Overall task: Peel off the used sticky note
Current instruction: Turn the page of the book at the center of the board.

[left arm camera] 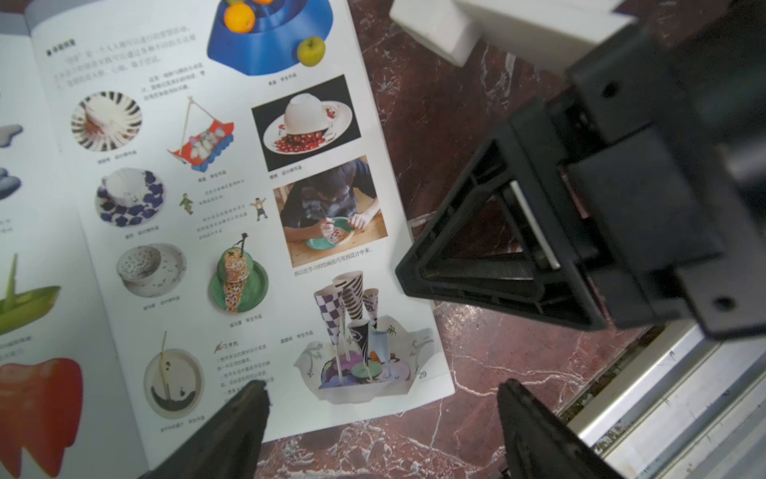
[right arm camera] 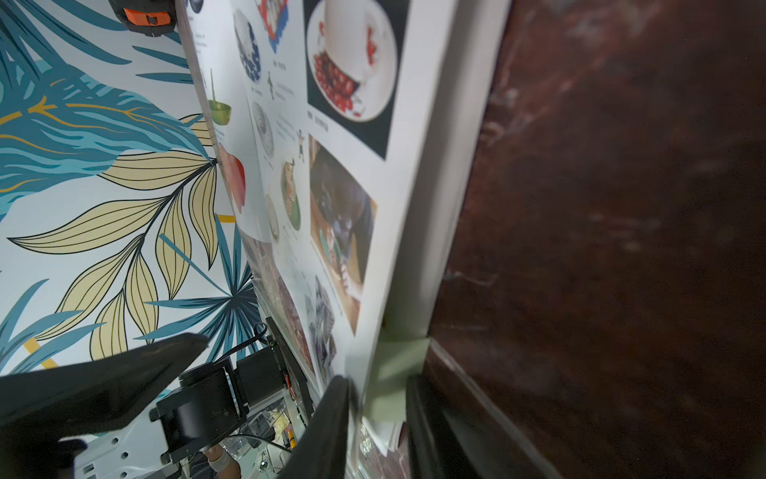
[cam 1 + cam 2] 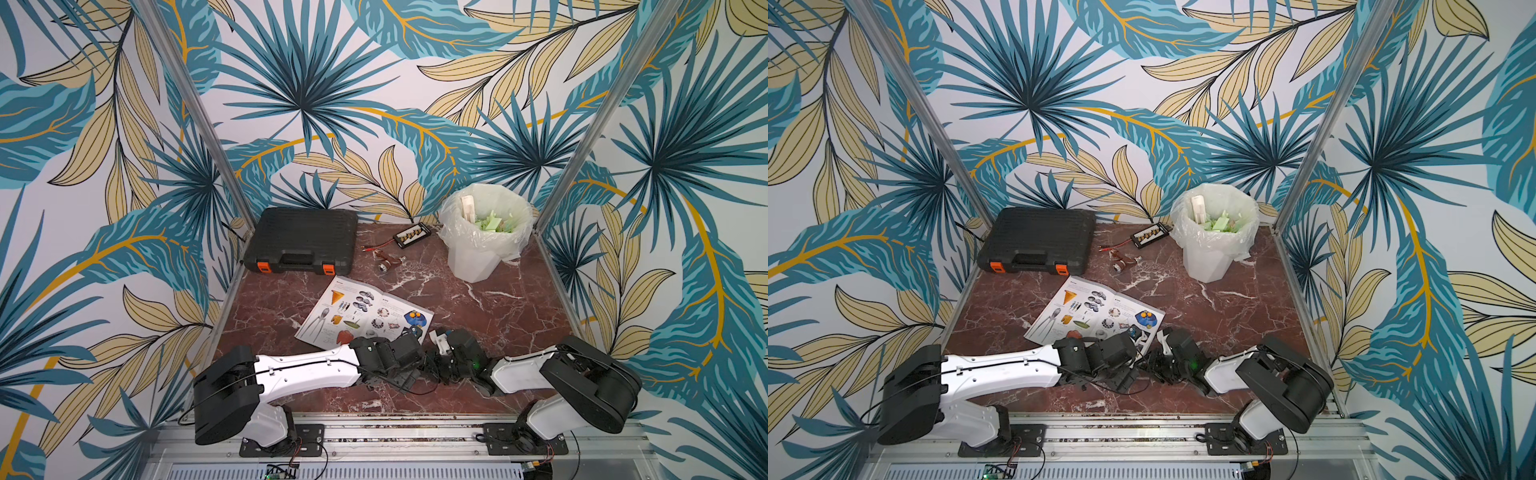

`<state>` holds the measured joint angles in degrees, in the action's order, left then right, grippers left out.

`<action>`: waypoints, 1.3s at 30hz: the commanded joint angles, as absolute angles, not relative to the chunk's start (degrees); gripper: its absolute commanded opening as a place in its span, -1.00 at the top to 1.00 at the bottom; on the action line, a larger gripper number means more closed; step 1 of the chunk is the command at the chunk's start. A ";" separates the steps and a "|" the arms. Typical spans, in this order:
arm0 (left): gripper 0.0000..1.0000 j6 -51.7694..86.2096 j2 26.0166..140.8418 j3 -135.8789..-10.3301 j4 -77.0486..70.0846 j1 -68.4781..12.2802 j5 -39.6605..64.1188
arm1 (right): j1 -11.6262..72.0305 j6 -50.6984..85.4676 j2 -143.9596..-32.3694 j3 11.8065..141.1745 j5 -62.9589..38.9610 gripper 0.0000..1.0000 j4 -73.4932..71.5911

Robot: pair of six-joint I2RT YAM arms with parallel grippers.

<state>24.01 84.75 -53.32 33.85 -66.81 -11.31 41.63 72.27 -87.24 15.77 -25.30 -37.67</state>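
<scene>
Arms low; R gripper on sticky note.

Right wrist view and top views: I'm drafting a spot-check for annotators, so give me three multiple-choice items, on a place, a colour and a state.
1. The pale green sticky note sits: A on the wallpaper; B at the booklet edge, between the right gripper fingers; C on the front rail.
2. The tool case latches are: A orange; B green; C white.
3. The left gripper is: A shut on a page; B open, holding nothing; C out of sight.

B, the right wrist view shows it there; A, both top views show orange; B, its fingers stand apart over the page corner.
</scene>
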 commanded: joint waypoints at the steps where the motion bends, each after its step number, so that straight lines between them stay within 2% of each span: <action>1: -0.83 22.38 87.63 -57.35 35.94 -68.40 -14.53 | 41.77 72.51 -88.96 14.41 -23.65 0.43 -35.71; 15: -0.83 23.65 93.88 -59.69 39.28 -70.43 -25.47 | 41.77 72.99 -89.64 14.24 -23.79 0.43 -36.83; 31: -0.85 23.30 94.17 -58.40 34.43 -70.62 -21.50 | 41.77 73.21 -90.09 14.19 -23.91 0.43 -37.38; 39: -0.84 23.91 96.89 -58.79 34.70 -70.63 -23.64 | 41.75 73.14 -90.07 14.15 -23.91 0.43 -37.41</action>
